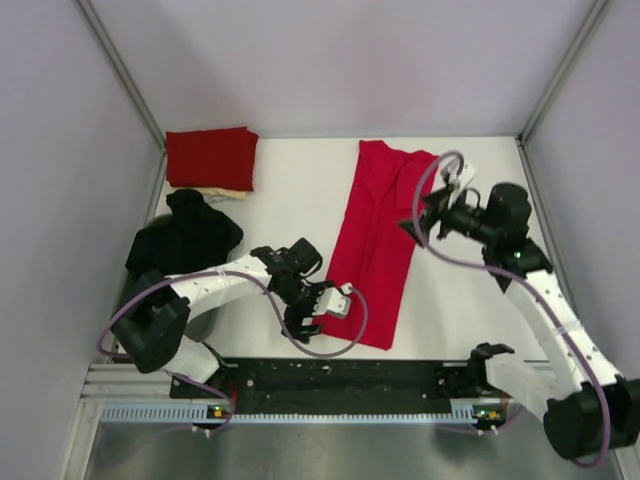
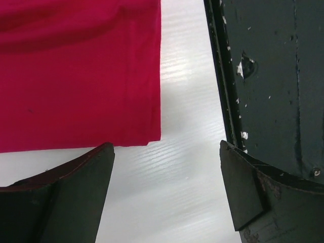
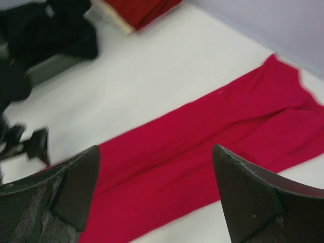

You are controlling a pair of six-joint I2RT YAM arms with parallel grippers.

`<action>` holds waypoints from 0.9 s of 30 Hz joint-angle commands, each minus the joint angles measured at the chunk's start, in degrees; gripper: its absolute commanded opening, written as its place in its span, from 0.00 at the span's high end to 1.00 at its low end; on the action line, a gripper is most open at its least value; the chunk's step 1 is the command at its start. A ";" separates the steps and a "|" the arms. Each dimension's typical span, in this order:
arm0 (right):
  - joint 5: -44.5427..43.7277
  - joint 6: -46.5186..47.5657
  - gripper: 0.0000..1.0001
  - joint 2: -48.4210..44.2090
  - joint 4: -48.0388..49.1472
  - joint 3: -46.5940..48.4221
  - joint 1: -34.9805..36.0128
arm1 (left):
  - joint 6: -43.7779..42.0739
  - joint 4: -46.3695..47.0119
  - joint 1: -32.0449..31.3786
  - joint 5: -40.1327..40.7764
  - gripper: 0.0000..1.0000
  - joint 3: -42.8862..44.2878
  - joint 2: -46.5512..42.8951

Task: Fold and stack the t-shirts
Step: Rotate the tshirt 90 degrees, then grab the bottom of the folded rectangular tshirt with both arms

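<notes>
A red t-shirt (image 1: 375, 240) lies folded into a long strip down the middle of the white table; it also shows in the left wrist view (image 2: 76, 71) and the right wrist view (image 3: 202, 152). A folded red shirt (image 1: 211, 157) lies at the back left on top of a cream one (image 1: 225, 190). My left gripper (image 1: 318, 310) is open and empty, low over the table beside the strip's near left corner. My right gripper (image 1: 418, 222) is open and empty, above the strip's right edge.
A black cloth heap (image 1: 185, 240) lies at the left, below the folded stack. The black base plate (image 1: 340, 380) runs along the near edge and shows in the left wrist view (image 2: 273, 71). Grey walls enclose the table on three sides.
</notes>
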State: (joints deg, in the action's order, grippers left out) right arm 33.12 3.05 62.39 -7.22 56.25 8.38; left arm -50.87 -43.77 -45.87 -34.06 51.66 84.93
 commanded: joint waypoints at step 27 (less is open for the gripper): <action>-15.10 48.89 0.33 -9.75 -15.64 -35.24 50.32 | -2.30 12.04 -5.55 7.17 1.00 -6.31 0.94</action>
State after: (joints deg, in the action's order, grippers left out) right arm 23.00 51.05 49.71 -30.24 22.35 55.92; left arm -54.78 -29.61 -50.83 -24.64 44.07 85.41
